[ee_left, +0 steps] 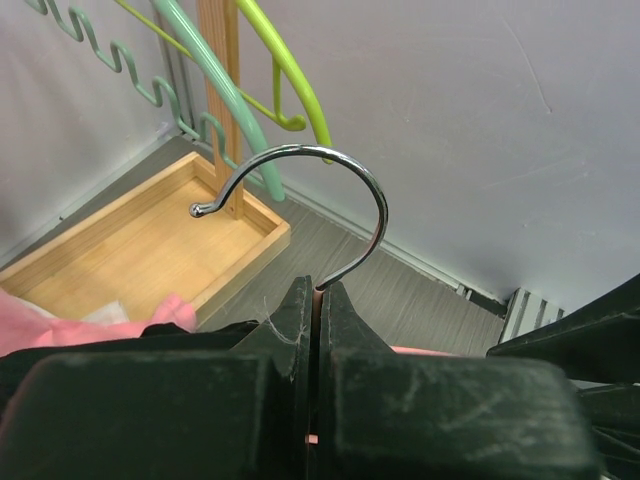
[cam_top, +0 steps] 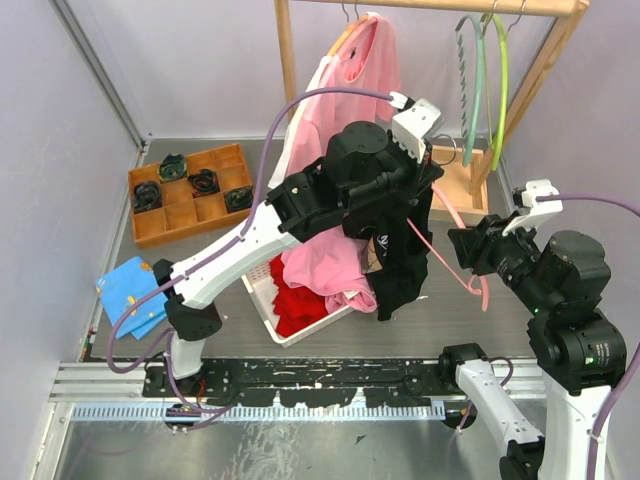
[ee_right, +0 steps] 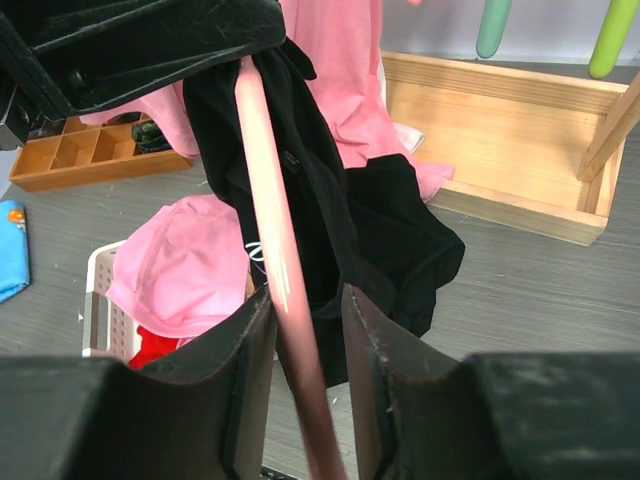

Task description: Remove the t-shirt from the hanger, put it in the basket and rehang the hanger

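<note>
Clamping the neck of the metal hook (ee_left: 372, 205), your left gripper (ee_left: 316, 292) has its fingers pressed tight together, and the hook curls free above them. From it hangs the pink hanger (cam_top: 458, 268), held apart from the wooden rack (cam_top: 287, 50), where a pink shirt (cam_top: 365, 70) and green hangers (cam_top: 497, 70) hang. The black t-shirt (cam_top: 402, 275) is on the pink hanger, bunched below your left gripper, just beside the white basket (cam_top: 262, 305) of pink and red clothes. Your right gripper (ee_right: 306, 300) straddles the hanger's bare arm. Its fingers (ee_right: 240, 370) stand apart, with the rod close against one and a gap showing at the other, so nothing is pinched there.
</note>
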